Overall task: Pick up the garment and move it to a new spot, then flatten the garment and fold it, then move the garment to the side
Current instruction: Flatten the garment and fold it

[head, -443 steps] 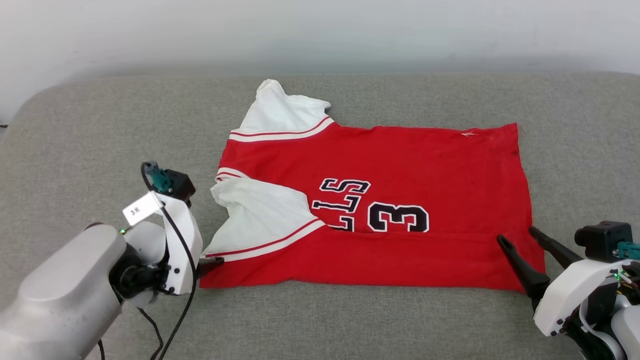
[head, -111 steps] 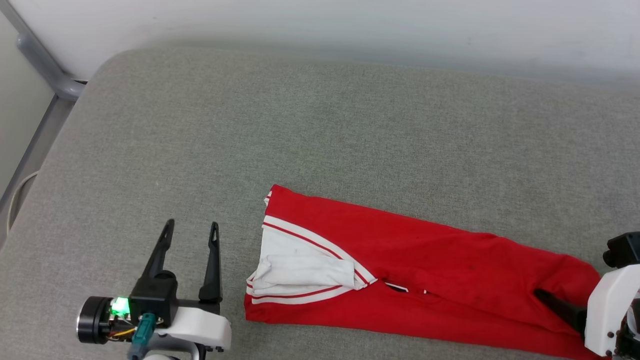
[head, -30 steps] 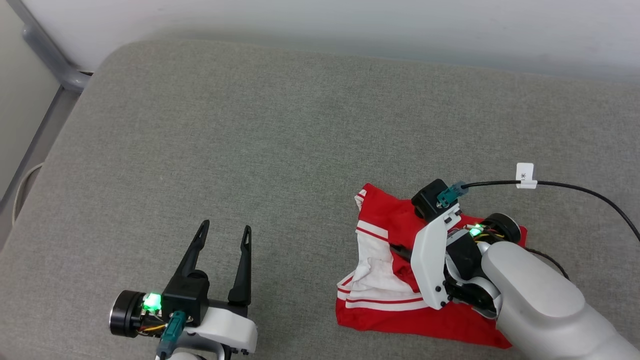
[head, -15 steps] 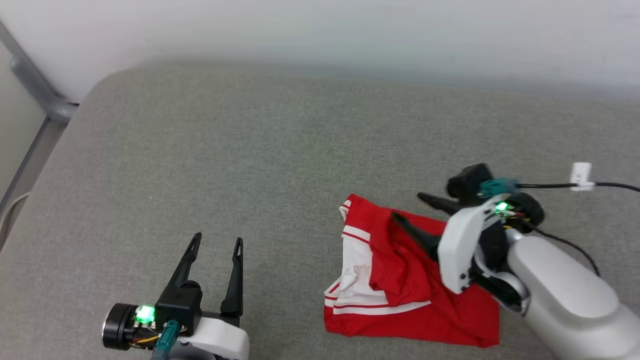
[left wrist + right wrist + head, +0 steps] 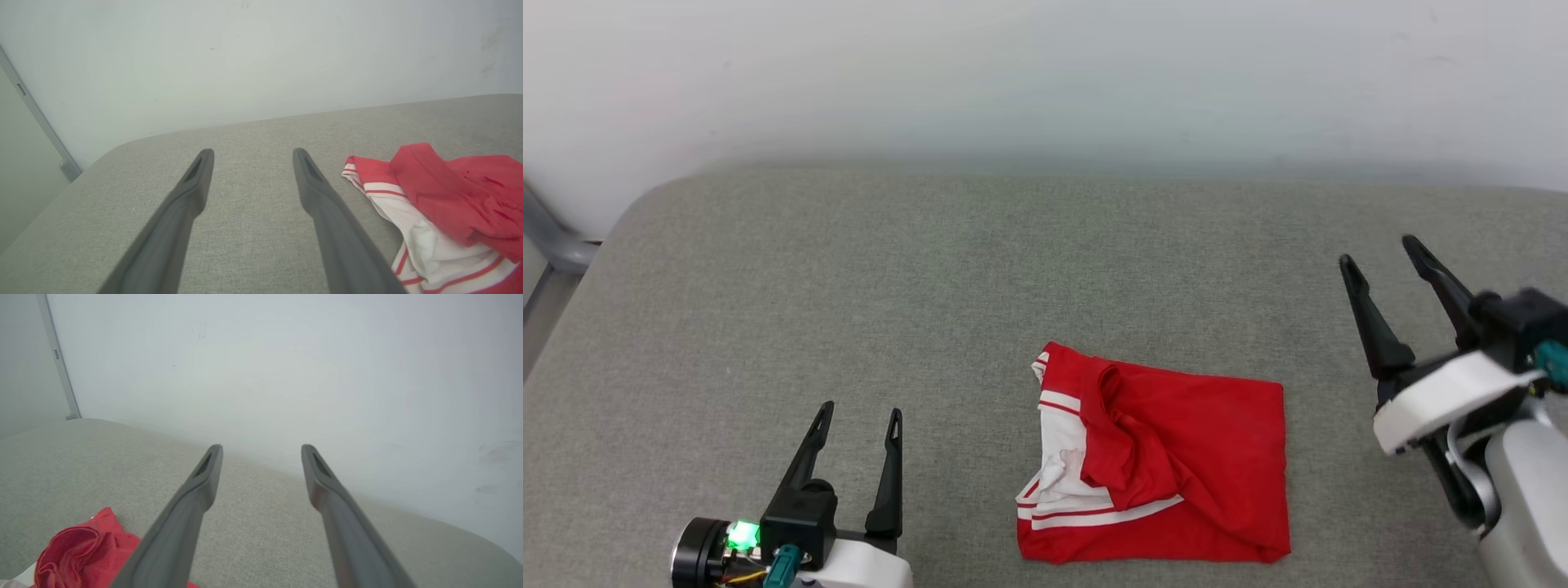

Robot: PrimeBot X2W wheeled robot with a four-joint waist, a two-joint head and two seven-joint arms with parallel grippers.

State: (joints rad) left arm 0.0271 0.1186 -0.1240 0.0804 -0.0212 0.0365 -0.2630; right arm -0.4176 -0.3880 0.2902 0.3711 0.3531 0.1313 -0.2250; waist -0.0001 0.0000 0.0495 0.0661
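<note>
Head view: the garment [image 5: 1168, 465], a red jersey with white sleeve panels and red-and-white striped trim, lies folded into a rough rectangle on a grey fabric-covered surface [image 5: 931, 286], low in the picture at about 6 o'clock from its centre. A rumpled red flap lies over the white panel, whose striped trim shows toward the garment's 7 o'clock corner. The left fingers [image 5: 889, 474] stand spread and empty at 9 o'clock of the garment, near it but apart, tips pointing to 12 o'clock. The right fingers [image 5: 1370, 318], likewise spread wide and holding nothing, stand at 2 o'clock of the garment, clear of the cloth, tips leaning toward 11 o'clock. Left wrist view: the jersey's white-and-red edge sits at 3 o'clock of the open fingers. Right wrist view: a red fold shows at 8 o'clock, beside one finger. A pale wall [image 5: 1045, 82] backs the surface at 12 o'clock.
</note>
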